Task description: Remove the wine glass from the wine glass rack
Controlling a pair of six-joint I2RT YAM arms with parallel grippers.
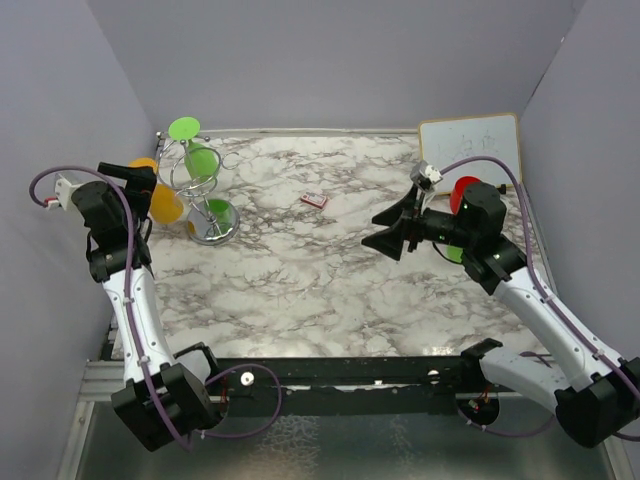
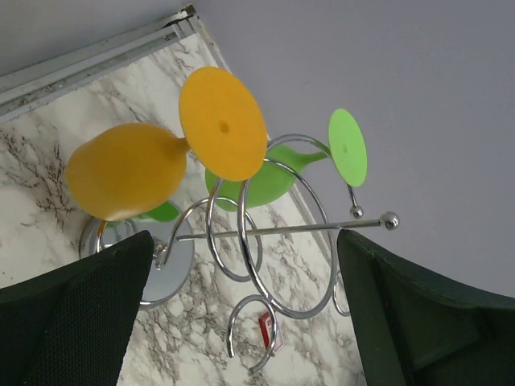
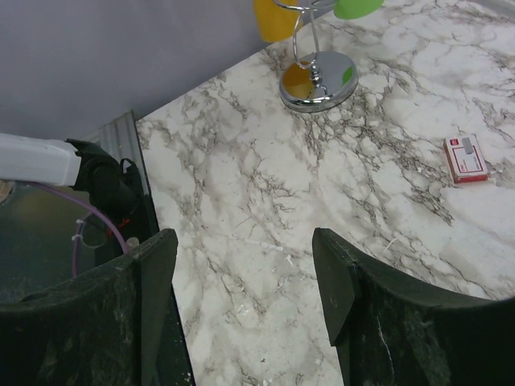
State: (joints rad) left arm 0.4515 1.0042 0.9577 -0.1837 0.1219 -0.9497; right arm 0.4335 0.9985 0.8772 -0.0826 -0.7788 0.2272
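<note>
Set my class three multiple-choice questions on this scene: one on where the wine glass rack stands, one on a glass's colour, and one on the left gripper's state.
1. In the top view, where does the wine glass rack stand?
A. far left of the table
B. far right
C. centre of the near edge

2. What colour is the wine glass that looks largest in the left wrist view?
A. blue
B. orange
C. clear

3. The left gripper is:
A. shut on a glass
B. shut on the rack
C. open, holding nothing

Answers:
1. A, its round base sits at the far left.
2. B, its bowl and foot are orange.
3. C, its fingers stand wide apart.
</note>
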